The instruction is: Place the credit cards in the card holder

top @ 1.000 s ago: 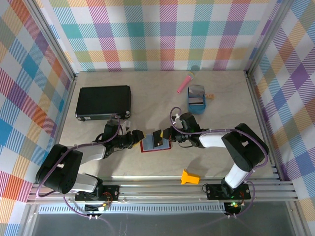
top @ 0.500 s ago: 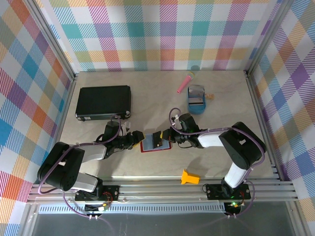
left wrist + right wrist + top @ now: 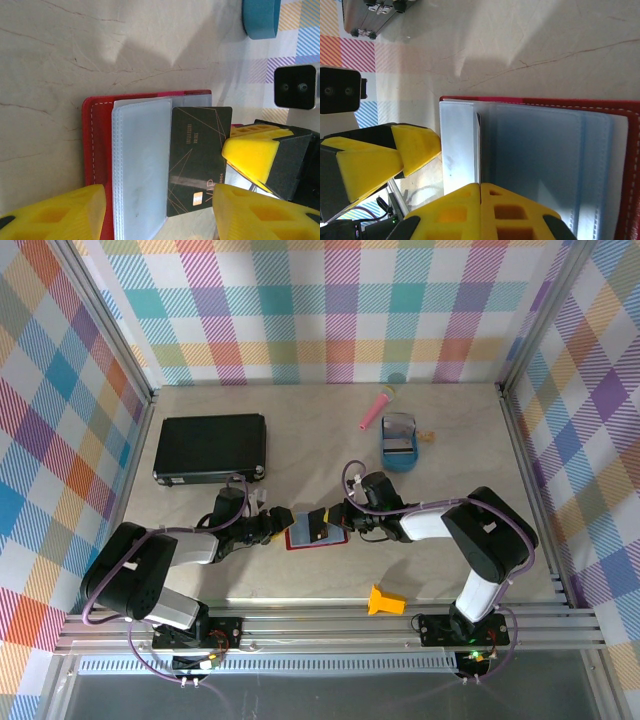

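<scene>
Lying pinched in right gripper's (image 3: 480,189) jaws: credit card (image 3: 199,160)

In the left wrist view the left gripper (image 3: 157,197) has both fingers cut off by the bottom edge, and one of them covers a corner of the wallet (image 3: 97,150). Between the fingers, the card's (image 3: 197,160) big 'VIP' print is readable. Part of its far edge is hidden under the right gripper (image 3: 235,150). Ahead of the fingers, the tray (image 3: 260,17) is cut by the top edge.

In the right wrist view the right gripper's fingers (image 3: 520,210) run off the bottom. The card ahead of them is edge-on, its face hidden, and the wallet runs off the right edge.

From above, the right gripper covers part of the wallet, and the card shows as a dark rectangle.
</scene>
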You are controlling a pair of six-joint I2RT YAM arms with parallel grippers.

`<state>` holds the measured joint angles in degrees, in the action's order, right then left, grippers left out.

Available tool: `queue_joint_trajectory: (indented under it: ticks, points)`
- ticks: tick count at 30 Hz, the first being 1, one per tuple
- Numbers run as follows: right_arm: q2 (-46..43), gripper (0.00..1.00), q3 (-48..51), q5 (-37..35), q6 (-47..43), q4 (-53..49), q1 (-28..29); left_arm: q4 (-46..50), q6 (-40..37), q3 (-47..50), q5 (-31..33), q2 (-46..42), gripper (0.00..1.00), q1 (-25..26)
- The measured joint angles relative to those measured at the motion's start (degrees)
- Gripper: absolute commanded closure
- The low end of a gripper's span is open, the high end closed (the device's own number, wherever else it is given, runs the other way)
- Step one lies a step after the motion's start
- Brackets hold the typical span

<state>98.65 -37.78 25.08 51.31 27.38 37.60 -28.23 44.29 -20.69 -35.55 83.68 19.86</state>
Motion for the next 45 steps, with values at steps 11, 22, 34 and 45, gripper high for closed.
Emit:
queue_joint_trajectory:
  ticks: [11, 22, 34, 45]
  points:
    - [0.04, 1.0, 0.28, -0.52, 1.01, -0.24, 0.52, -1.33, 0.79, 0.26, 0.0, 0.37, 0.42, 0.74]
    - [0.04, 1.0, 0.28, -1.68, 0.98, -0.55, 1.44, -3.04, 1.31, 0.26, 0.04, 1.44, 0.42, 1.05]
    - [0.04, 1.0, 0.28, -3.02, 1.01, -0.46, 1.66, -3.43, 1.29, 0.28, 0.15, 1.73, 0.42, 1.11]
    - [0.04, 1.0, 0.28, -5.03, 0.98, -0.48, 1.81, -3.26, 1.03, 0.28, 0.24, 1.7, 0.43, 1.14]
